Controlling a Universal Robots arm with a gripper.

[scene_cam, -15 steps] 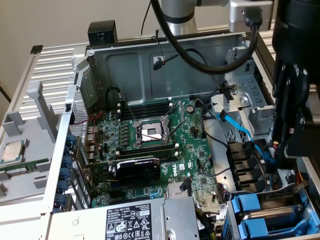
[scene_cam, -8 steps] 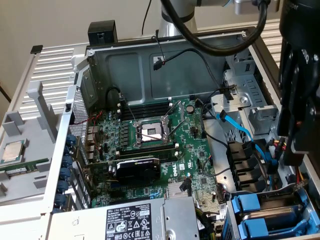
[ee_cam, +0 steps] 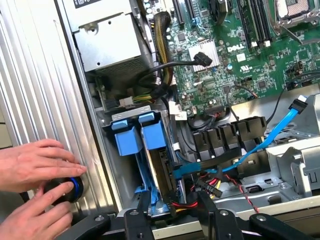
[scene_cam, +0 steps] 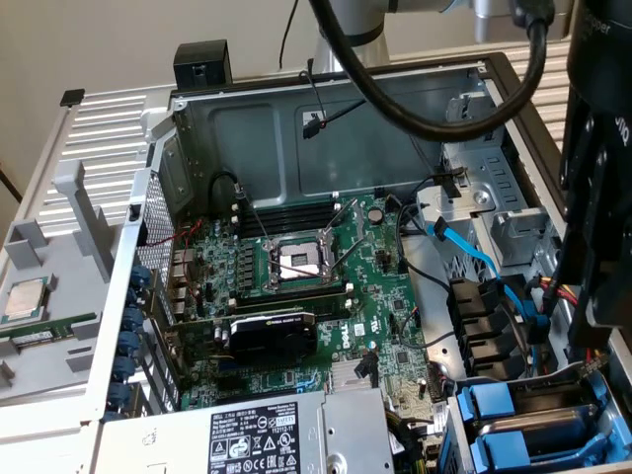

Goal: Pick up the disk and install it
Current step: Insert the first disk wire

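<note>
Two blue-framed drive carriers stand side by side in the drive bay [ee_cam: 112,165] at the case's corner. The disk [ee_cam: 154,137] is the one nearer the cables; a strip of its grey metal body shows under the blue handle, and its label is hidden. The other alike carrier [ee_cam: 125,141] sits right beside it. In the exterior view both blue handles [scene_cam: 491,403] show at the lower right. My gripper [ee_cam: 172,217] hovers just off the disk's far end, open, with black fingers [ee_cam: 137,220] on either side of red wires and nothing clamped. The arm's dark wrist [scene_cam: 597,197] hangs over the bay.
A person's two hands [ee_cam: 35,170] rest on a black knob with a blue ring [ee_cam: 67,187] outside the case wall. The green motherboard [scene_cam: 326,286], power supply [scene_cam: 267,434], blue data cable [ee_cam: 260,142] and black connectors [ee_cam: 227,137] crowd the bay. A square CPU chip [scene_cam: 25,296] lies outside on the exterior view's left.
</note>
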